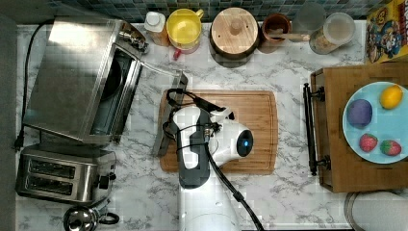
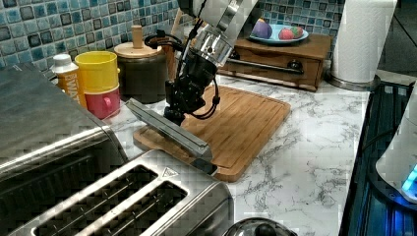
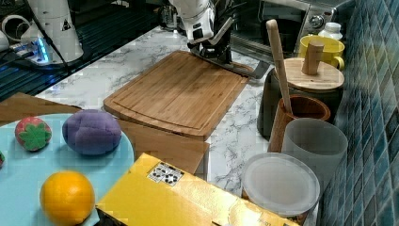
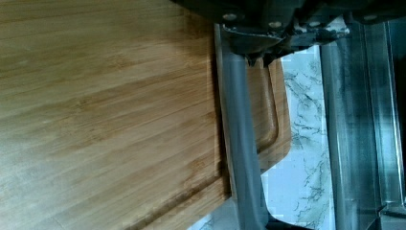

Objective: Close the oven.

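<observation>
Bamboo cutting board (image 1: 250, 130) lies mid-worktop (image 1: 288, 202) under the arm. At the board's edge on the top view's left, the gripper (image 2: 173, 114) sits on the bar handle (image 4: 242, 143) of the oven door (image 1: 166, 113); its fingers are almost fully closed. Beyond it, the oven (image 1: 72, 72) stands at the top view's left, door dropped open, dark interior showing. A two-slot toaster (image 1: 60, 175) sits just beside it.
</observation>
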